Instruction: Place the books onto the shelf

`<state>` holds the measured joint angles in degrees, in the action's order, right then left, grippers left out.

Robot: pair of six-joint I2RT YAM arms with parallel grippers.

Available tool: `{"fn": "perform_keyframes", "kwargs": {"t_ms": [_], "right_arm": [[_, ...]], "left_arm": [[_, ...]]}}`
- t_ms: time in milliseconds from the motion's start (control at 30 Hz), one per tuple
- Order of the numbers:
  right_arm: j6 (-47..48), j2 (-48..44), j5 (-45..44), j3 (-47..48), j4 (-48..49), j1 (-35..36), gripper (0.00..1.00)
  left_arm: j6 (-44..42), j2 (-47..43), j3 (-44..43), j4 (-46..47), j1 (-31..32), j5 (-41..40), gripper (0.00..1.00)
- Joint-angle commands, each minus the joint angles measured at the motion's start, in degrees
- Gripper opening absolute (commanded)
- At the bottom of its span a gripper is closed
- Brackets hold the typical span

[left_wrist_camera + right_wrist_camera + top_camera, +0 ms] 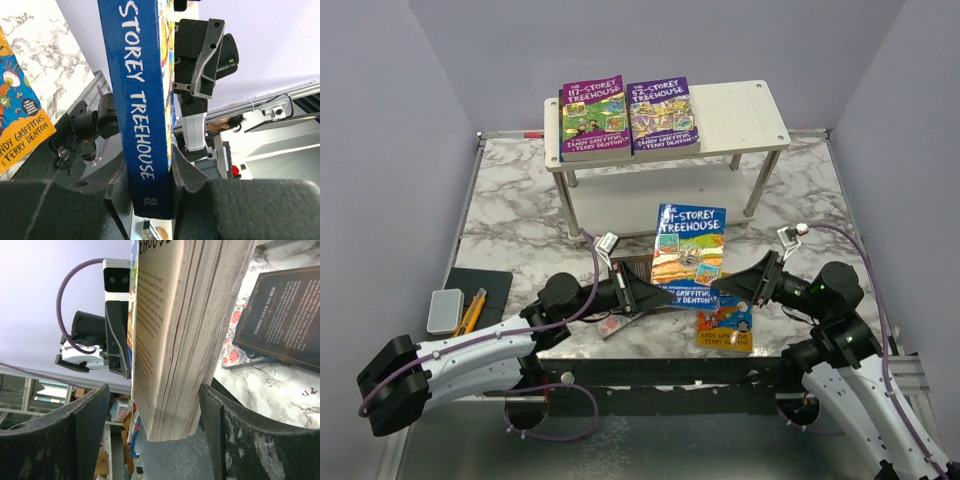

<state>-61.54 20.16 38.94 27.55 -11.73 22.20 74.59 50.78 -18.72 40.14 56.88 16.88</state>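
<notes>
A blue "Storey Treehouse" book (pixel 690 250) hangs tilted above the marble table in front of the white shelf (pixel 760 115). My left gripper (pixel 658 294) (pixel 150 170) is shut on its blue spine (pixel 142 100). My right gripper (pixel 725 286) (pixel 155 395) stands open around the book's page edge (pixel 200 340), with a clear gap at its left finger (pixel 90 415). Two purple books (pixel 592 117) (pixel 662 116) lie flat on the shelf's top tier. An orange book (pixel 725 326) (pixel 20 110) lies on the table under the held one. A dark book (pixel 282 315) rests on a pink floral one (pixel 235 347).
A small grey case (pixel 445 310) and a yellow-handled tool (pixel 470 312) lie by a dark mat (pixel 485 285) at the left front. The shelf's lower tier (pixel 660 205) stands just behind the held book. Purple walls close in the table on three sides.
</notes>
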Motion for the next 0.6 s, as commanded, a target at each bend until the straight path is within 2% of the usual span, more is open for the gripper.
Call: {"fn": "perform_keyframes", "kwargs": {"t_ms": [0, 200, 433, 567], "right_arm": [[-2.34, 2.70, 3.60, 2.65, 5.01, 0.39, 0.75], [-1.11, 5.61, 3.05, 3.63, 5.13, 0.39, 0.73], [3.12, 6.51, -0.65, 5.10, -0.65, 0.39, 0.73], [0.21, 6.41, 1.21, 2.25, 4.13, 0.39, 0.73]], "left_arm": [[-1.07, -2.09, -3.07, 4.16, 0.32, -2.79, 0.00], [-1.44, -2.08, -4.34, 4.08, 0.27, -3.10, 0.00], [-2.45, -2.77, -7.75, 1.15, 0.30, -3.19, 0.00], [-2.53, -2.80, -8.82, 0.40, 0.28, -3.00, 0.00]]}}
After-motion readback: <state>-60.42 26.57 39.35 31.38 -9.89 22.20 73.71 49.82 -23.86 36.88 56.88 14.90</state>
